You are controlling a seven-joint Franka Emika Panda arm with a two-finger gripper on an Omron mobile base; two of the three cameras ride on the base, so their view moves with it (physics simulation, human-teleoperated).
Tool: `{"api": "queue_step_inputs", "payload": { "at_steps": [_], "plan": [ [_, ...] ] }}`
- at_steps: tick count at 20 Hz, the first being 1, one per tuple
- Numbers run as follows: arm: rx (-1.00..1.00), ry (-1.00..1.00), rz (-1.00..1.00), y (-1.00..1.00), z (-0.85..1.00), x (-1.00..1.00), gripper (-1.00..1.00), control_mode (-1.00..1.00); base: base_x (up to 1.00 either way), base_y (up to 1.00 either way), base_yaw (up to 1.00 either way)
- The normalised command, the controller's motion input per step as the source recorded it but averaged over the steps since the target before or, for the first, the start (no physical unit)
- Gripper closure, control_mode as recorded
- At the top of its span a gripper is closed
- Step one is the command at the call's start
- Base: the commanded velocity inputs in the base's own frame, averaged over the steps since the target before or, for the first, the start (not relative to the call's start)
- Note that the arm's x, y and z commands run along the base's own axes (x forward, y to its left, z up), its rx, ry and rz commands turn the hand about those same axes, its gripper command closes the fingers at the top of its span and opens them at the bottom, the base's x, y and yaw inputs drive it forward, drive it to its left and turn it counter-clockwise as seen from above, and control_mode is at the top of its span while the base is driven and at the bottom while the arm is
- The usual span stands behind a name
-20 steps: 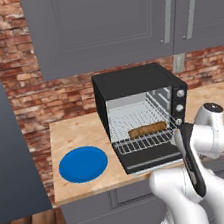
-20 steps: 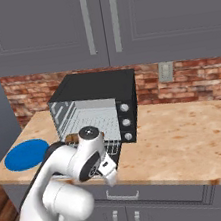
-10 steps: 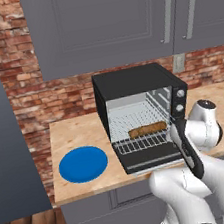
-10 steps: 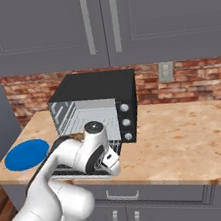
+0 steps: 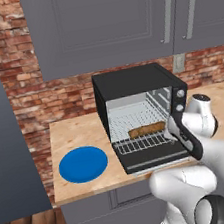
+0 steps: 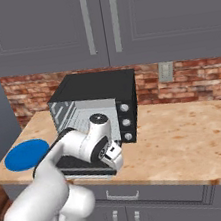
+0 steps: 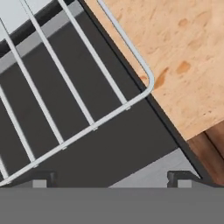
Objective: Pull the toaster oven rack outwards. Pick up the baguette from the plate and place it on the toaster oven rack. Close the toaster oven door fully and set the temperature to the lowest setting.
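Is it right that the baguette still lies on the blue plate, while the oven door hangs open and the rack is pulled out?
Not quite. The blue plate holds nothing; the baguette lies on the rack of the toaster oven, as the left base view shows. The rest stands: the oven door is down and the rack is pulled out over it.

Right under my fingertips (image 7: 43, 178) the toaster oven rack (image 7: 94, 127) shows as thin, smooth, silver metal wire, lying over the toaster oven door (image 7: 131, 148), a flat matt black panel with a brushed grey strip at its edge. Beside it the counter (image 7: 183, 57) looks like pale, mottled wood with a satin finish. From behind I see the toaster oven (image 5: 130, 81) in matt black with a silvery lining, the baguette (image 5: 147, 129) rough and crusty brown, the plate (image 5: 83, 164) smooth bright blue, and rough red brick wall (image 5: 61, 98).
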Motion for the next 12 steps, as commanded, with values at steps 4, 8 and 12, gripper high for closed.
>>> {"api": "queue_step_inputs", "payload": {
  "at_steps": [4, 8, 12],
  "plan": [
    [0.01, -0.01, 0.05, 0.0, -0.03, 0.47, -1.0, -1.0, 0.0, 0.0, 0.0],
    [0.01, -0.02, 0.02, 0.0, -0.06, 0.49, -1.0, -1.0, 0.0, 0.0, 0.0],
    [0.01, 0.0, 0.02, 0.0, -0.01, 0.64, -1.0, -1.0, 0.0, 0.0, 0.0]
  ]
}}
